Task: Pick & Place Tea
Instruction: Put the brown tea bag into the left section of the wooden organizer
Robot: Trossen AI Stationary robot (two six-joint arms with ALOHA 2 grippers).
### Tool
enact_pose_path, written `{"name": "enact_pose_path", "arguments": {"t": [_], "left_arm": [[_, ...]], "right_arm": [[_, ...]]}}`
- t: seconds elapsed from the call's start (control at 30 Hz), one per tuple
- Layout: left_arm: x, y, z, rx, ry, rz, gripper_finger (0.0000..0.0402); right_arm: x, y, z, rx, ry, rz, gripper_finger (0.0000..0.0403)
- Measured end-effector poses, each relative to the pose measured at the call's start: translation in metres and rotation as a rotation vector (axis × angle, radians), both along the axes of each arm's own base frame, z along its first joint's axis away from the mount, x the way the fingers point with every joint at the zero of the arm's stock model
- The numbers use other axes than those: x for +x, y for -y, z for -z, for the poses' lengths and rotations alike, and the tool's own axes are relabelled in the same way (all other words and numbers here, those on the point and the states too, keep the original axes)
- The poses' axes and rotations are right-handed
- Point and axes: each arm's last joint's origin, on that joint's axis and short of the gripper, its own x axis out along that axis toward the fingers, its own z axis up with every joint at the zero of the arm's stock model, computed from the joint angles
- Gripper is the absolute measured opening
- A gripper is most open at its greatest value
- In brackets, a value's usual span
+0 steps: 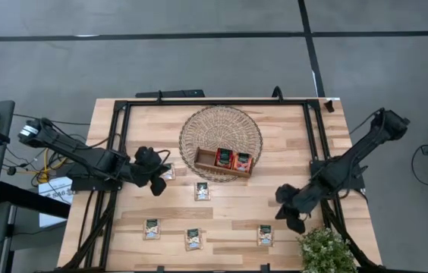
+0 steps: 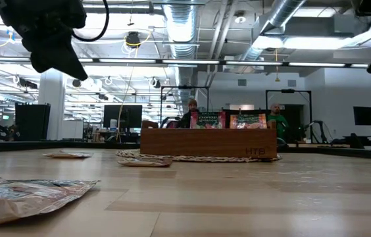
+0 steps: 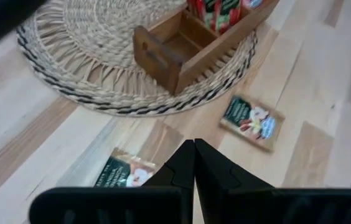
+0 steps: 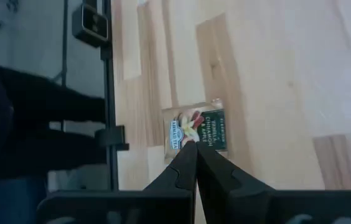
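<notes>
While my left gripper [image 3: 194, 149] hovers pinched together, one tea sachet [image 3: 124, 171] lies just beneath it, untouched on the table [image 3: 32, 130].

We count five tea sachets lying flat on the bench [image 1: 290, 136]: one [image 1: 168, 173] by the left arm, one [image 1: 202, 191] just below the mat, and three in a row near the front edge [image 1: 152, 228] [image 1: 193, 239] [image 1: 265, 235]. Two red sachets [image 1: 224, 158] [image 1: 242, 161] stand in the one wooden tray [image 1: 202, 159], which sits on one round woven mat [image 1: 199, 125]. Also one potted plant [image 1: 324, 250], two arms, and two people in the low view [image 2: 192, 108] [image 2: 276, 117].
</notes>
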Motion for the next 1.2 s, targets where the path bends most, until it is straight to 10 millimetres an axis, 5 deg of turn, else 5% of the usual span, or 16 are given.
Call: {"name": "enact_pose_path", "arguments": {"t": [0.63, 0.93, 1.2], "left_arm": [[0.011, 0.006, 0.010, -0.085, -0.036, 0.029, 0.0001], [0.011, 0.006, 0.010, -0.083, -0.040, 0.030, 0.0001], [0.009, 0.006, 0.011, -0.075, -0.058, 0.031, 0.0001]], "right_arm": [[0.040, -0.035, 0.003, -0.154, -0.246, -0.258, 0.0007], [0.056, -0.037, 0.006, -0.111, -0.286, -0.239, 0.0096], [0.066, -0.041, 0.033, -0.157, -0.364, -0.252, 0.0154]]}}
